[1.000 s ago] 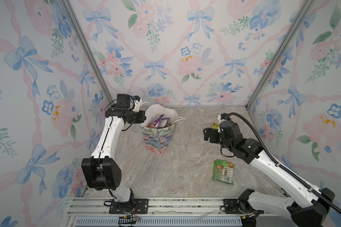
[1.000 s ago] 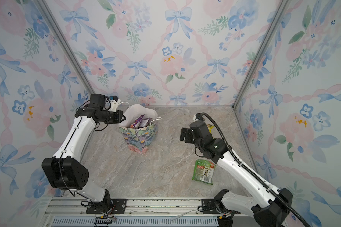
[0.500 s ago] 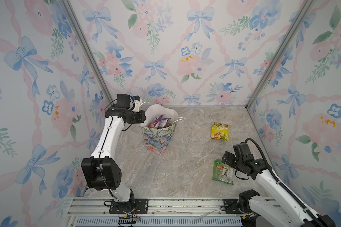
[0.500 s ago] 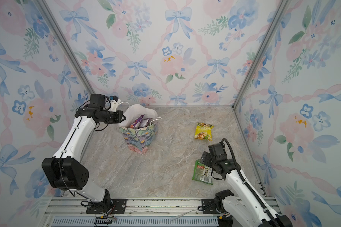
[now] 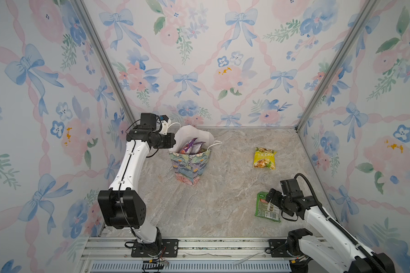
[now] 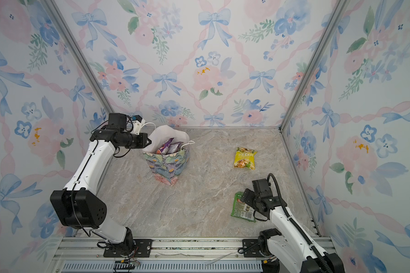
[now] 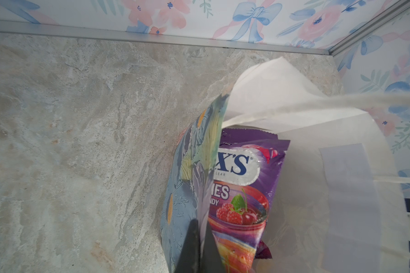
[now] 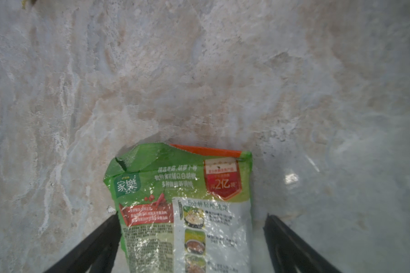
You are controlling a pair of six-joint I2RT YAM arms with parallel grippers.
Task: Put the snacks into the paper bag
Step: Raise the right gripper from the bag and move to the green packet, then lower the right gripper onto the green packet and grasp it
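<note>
Paper bag (image 5: 191, 163), upright, holding purple packets (image 7: 244, 179), rim clamped by left tool (image 7: 199, 236); green packet (image 8: 185, 212) flat on worktop (image 5: 223, 201) between right tool (image 8: 192, 219)'s spread jaws; yellow packet (image 5: 264, 158) lying apart.

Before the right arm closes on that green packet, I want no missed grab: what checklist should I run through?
1. The right end effector is open: ok, jaws wide on either side of the green glossy packet.
2. The green glossy packet lies on the marble tabletop: ok.
3. The left end effector is shut on the wall of the floral paper bag: ok.
4. Bag upright, mouth open: ok.
5. Room left beside the purple FOX'S packet inside: cannot tell.
6. The yellow glossy packet lies apart from the green one: ok.
</note>
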